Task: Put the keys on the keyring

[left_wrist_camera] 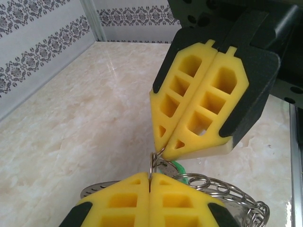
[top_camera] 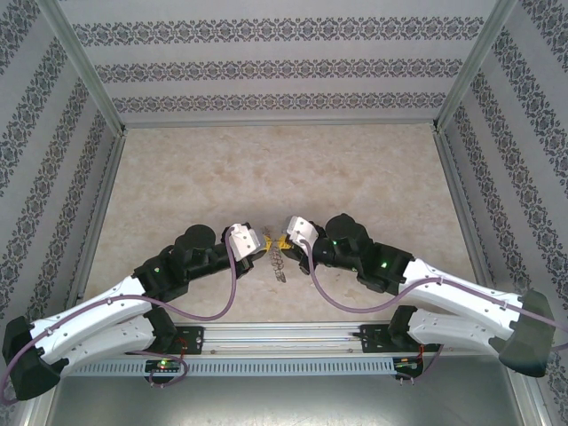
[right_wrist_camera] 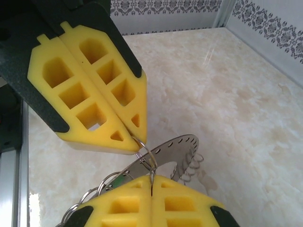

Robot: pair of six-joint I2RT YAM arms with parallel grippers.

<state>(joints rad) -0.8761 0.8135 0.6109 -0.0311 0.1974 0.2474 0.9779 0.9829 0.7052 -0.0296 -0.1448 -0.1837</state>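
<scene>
Two latticed yellow pincers (left_wrist_camera: 150,177) (left_wrist_camera: 163,146) on wiry keyring (top_camera: 278,260)

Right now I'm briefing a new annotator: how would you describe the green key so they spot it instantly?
Over the marble table, the left gripper and right gripper meet tip to tip, both pinching a small ring. Right beside that ring sits the key. Its bright green head sets it apart from the silvery rings around it.
</scene>
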